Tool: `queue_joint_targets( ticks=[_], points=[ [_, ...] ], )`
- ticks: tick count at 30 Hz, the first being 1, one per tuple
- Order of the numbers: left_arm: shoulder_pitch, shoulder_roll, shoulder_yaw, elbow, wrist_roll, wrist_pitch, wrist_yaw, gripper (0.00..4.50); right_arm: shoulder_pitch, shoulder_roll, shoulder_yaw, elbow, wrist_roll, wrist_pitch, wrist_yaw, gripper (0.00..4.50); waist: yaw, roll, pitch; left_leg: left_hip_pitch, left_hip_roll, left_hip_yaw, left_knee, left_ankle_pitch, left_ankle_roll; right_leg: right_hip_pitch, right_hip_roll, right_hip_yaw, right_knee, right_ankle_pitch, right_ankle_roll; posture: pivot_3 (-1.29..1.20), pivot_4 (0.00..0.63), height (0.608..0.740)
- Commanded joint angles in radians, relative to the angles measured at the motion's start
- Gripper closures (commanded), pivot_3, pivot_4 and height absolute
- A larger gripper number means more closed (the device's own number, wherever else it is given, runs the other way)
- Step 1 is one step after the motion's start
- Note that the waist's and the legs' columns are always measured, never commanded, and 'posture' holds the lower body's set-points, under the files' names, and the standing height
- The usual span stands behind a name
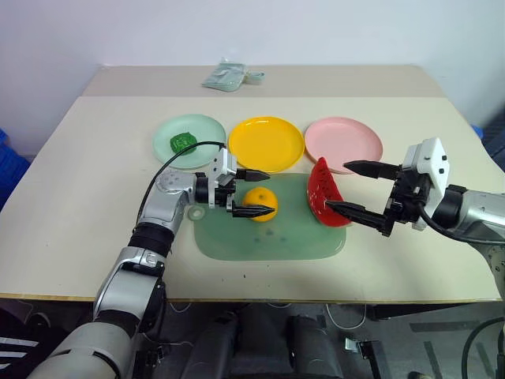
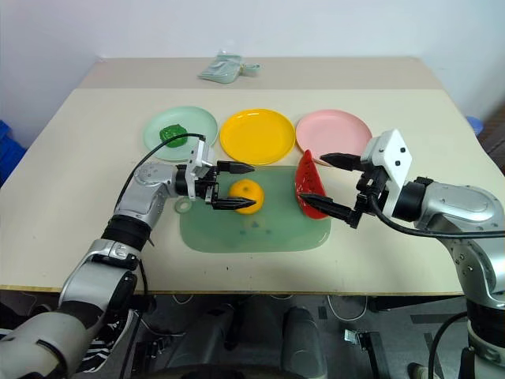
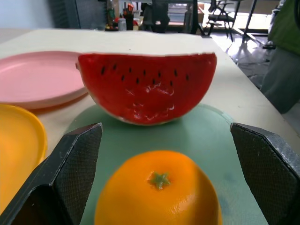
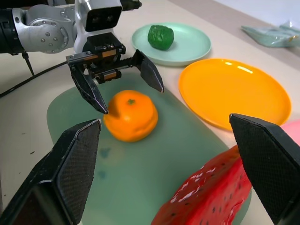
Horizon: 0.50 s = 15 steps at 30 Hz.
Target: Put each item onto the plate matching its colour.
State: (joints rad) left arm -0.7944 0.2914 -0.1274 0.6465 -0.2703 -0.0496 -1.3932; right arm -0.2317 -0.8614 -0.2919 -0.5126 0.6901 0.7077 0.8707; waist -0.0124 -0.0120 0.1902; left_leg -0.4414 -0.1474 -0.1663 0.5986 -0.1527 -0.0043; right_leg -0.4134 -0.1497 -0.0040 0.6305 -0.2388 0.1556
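Step in hand — my left gripper point(image 1: 251, 192), jaws wide, brackets the glossy round plastic orange point(image 1: 259, 203) at centre frame on the translucent green cutting board point(image 1: 237, 241); next I should close and lift it to the smooth bright yellow plate point(image 1: 266, 143) just above. My right gripper point(image 1: 355, 189), equally wide, flanks the red watermelon wedge point(image 1: 325, 192) — unheld. The ribbed dark green vegetable point(image 1: 182, 142) sits on the mint plate point(image 1: 207, 130).

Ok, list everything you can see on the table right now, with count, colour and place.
plates: 3, mint green, yellow, pink, in a row behind the board
ribbed vegetable: 1, dark green, on the mint plate
cutting board: 1, translucent green, table centre
orange: 1, on the board
watermelon wedge: 1, red, pale rind, board's right edge
pouch: 1, pale green, far edge
left gripper: open around the orange
right gripper: open by the wedge
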Motion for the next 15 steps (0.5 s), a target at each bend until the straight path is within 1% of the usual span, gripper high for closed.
queue_joint_targets(
  ticks=[1, 8, 15],
  points=[
    [-0.034, -0.003, 0.005, 0.008, 0.007, -0.022, -0.006, 0.03, -0.004, 0.006, -0.015, -0.043, 0.017, -0.021, -0.017, 0.0, 0.001, 0.0, 0.0, 0.0, 0.0, 0.0, 0.0, 0.0, 0.0, 0.0, 0.0, 0.0, 0.0, 0.0, 0.0, 0.0, 0.15, 0.74],
    [-0.055, -0.015, -0.015, 0.075, 0.07, -0.121, 0.02, 0.03, -0.009, 0.01, 0.008, -0.043, 0.0, -0.044, -0.028, 0.0, 0.002, 0.0, 0.0, 0.0, 0.0, 0.0, 0.0, 0.0, 0.0, 0.0, 0.0, 0.0, 0.0, 0.0, 0.0, 0.0, 0.15, 0.74],
    [-0.05, -0.033, -0.019, 0.099, 0.086, -0.126, 0.023, 0.03, -0.023, 0.017, 0.035, -0.038, -0.008, -0.065, -0.039, 0.0, 0.001, 0.0, 0.0, 0.0, 0.0, 0.0, 0.0, 0.0, 0.0, 0.0, 0.0, 0.0, 0.0, 0.0, 0.0, 0.0, 0.15, 0.74]
  ],
)
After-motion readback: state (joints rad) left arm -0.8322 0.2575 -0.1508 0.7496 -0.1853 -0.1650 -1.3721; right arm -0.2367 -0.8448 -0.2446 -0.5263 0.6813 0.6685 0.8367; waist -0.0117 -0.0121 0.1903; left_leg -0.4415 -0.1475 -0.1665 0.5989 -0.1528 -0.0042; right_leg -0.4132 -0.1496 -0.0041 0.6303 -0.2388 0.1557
